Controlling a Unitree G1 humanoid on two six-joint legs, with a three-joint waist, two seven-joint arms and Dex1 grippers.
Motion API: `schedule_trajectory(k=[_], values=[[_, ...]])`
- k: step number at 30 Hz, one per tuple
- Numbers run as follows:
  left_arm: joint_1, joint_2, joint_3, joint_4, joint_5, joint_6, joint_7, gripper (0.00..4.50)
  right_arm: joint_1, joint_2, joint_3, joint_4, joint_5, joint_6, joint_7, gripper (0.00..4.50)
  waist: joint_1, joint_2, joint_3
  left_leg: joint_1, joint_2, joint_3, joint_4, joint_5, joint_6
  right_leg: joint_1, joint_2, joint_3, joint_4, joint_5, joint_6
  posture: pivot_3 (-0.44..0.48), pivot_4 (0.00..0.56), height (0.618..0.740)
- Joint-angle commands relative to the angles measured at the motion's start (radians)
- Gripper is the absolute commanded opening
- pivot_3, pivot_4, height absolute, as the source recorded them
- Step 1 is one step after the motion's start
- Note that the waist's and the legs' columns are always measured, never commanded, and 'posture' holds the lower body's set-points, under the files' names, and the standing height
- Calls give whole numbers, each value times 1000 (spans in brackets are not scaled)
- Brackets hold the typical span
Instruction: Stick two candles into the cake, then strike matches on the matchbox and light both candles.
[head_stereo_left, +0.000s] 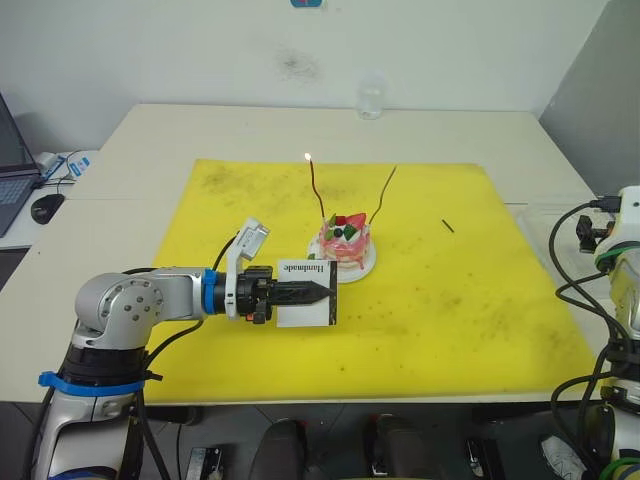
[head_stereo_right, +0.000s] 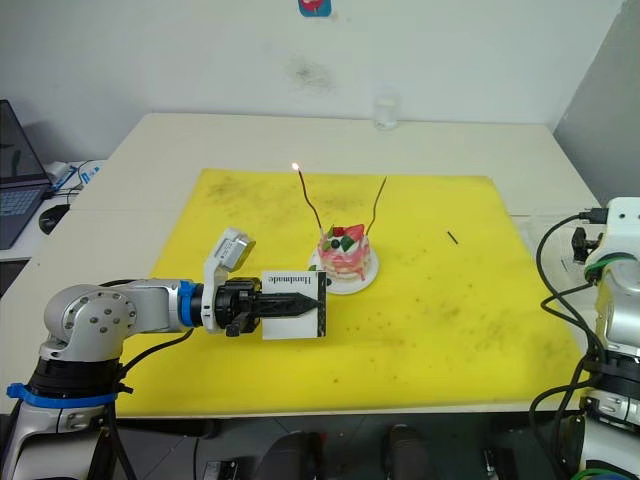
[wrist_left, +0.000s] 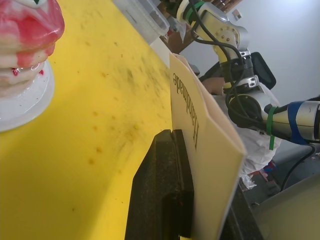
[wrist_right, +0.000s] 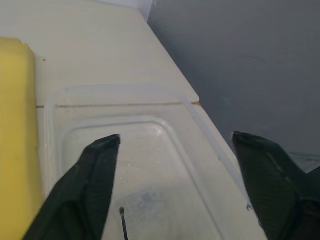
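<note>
Matchbox (head_stereo_left: 306, 294) clamped upright in my left gripper (head_stereo_left: 318, 292), striking edge exposed, cake (head_stereo_left: 345, 240) at its 1 o'clock. One candle (head_stereo_left: 315, 190) lit, second (head_stereo_left: 383, 195) unlit. My right gripper (wrist_right: 175, 142) spread wide over tray (wrist_right: 200, 150) holding match (wrist_right: 123, 222).

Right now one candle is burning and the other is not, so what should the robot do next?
Probably lower the open right gripper onto the match in the clear tray beneath it. The left candle has a flame; the right candle in the cake does not. The left gripper already holds the matchbox ready for striking.
</note>
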Motion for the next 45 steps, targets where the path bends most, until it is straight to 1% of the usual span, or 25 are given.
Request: schedule_trajectory(k=[1, 3, 5, 8, 10, 14, 19, 20, 21, 23, 29, 37, 40, 42, 43, 44, 45], values=[[-4, 9, 29, -33, -28, 4, -1, 0, -32, 1, 7, -52, 55, -89, 48, 4476, -1, 0, 0, 0, 0, 0, 0, 0, 0, 0, 0, 0, 0, 0, 0, 0, 150, 740], [-7, 9, 27, -30, -27, 4, -3, 0, -40, 35, 40, -66, 118, -110, 132, 4476, -4, 0, 0, 0, 0, 0, 0, 0, 0, 0, 0, 0, 0, 0, 0, 0, 150, 740], [-11, 10, 25, -27, -25, 5, -6, 0, -37, 76, 100, -99, 190, -128, 257, 4476, -6, 0, 0, 1, 0, 1, 0, 0, 0, 0, 1, 0, 0, 0, 0, 0, 150, 740], [-19, 12, 19, -19, -20, 3, -13, 0, -25, 106, 204, -95, 215, -125, 376, 4476, -5, 0, 0, 1, 0, -1, 0, 0, 0, 0, 2, -1, 1, 0, 0, 0, 150, 740], [-24, 11, 13, -15, -14, -1, -16, 0, -39, 120, 251, -56, 213, -140, 415, 4476, -2, 1, 1, 1, 1, -2, 0, 0, 0, 0, 2, -2, 1, 0, 0, 0, 150, 740], [-30, 10, 7, -12, -12, -1, -22, 0, -106, 168, 294, 94, 195, -201, 419, 4476, 1, 1, 1, -1, 1, -1, 1, 0, 0, 0, 0, -1, 0, 0, 0, 0, 150, 740], [-22, 20, 10, -19, -14, 1, -25, 0, -185, 185, 321, 323, 143, -299, 388, 4476, 1, 1, 1, -1, 0, 0, 2, 0, 0, 1, -2, 0, -1, 1, 2, 0, 150, 740], [-19, 22, 14, -22, -16, 3, -24, 0, -198, 187, 320, 357, 138, -308, 379, 4120, 1, 1, 1, -1, 0, 0, 2, 0, 0, 1, -1, 0, -1, 1, 2, 0, 150, 740], [-14, 25, 18, -27, -19, 5, -22, 0, -207, 189, 321, 384, 131, -318, 371, 3888, 1, 1, 1, -1, 0, 0, 2, 0, 0, 1, -1, 0, 0, 1, 2, 0, 150, 740], [-6, 28, 24, -34, -24, 7, -18, 0, -218, 191, 322, 423, 124, -330, 363, 3251, -1, 1, 1, -1, 0, 0, 1, 0, 0, 0, -1, 0, 0, 1, 1, 0, 150, 740], [23, 37, 48, -60, -42, 16, -3, 0, -208, 204, 299, 476, 136, -369, 340, 3251, -1, 1, 1, 0, 1, -1, 1, 0, 0, 0, 0, 0, 0, 1, 1, 0, 150, 740], [29, 42, 56, -69, -54, 20, 7, 0, -204, 223, 311, 547, 128, -430, 350, 3251, -2, 1, 1, 2, 1, -1, 2, 0, 0, 3, -1, 0, 1, 1, 2, 0, 150, 740], [34, 47, 59, -70, -59, 18, 9, 0, -190, 226, 315, 542, 129, -433, 357, 2681, -2, 1, 1, 2, 1, -1, 2, 0, 0, 3, 0, 0, 1, 1, 2, 0, 150, 740], [37, 48, 60, -71, -62, 17, 12, 0, -182, 229, 318, 537, 131, -430, 363, 2069, -2, 1, 1, 2, 1, -1, 2, 0, 0, 3, 0, 0, 1, 1, 2, 0, 150, 740], [38, 48, 60, -72, -63, 17, 13, 0, -180, 231, 317, 536, 132, -428, 363, 1633, -2, 1, 1, 2, 1, -1, 2, 0, 0, 3, 0, 0, 1, 1, 2, 0, 150, 740], [39, 47, 60, -73, -65, 16, 15, 0, -180, 231, 316, 536, 133, -426, 362, 1359, -2, 1, 0, 2, 1, -1, 2, 0, 0, 3, 0, -1, 1, 1, 2, 0, 150, 740], [39, 46, 60, -73, -66, 16, 17, 0, -182, 232, 314, 536, 134, -426, 360, 952, -2, 1, 0, 2, 1, -1, 2, 0, 0, 3, 0, 0, 1, 1, 2, 0, 150, 740]])
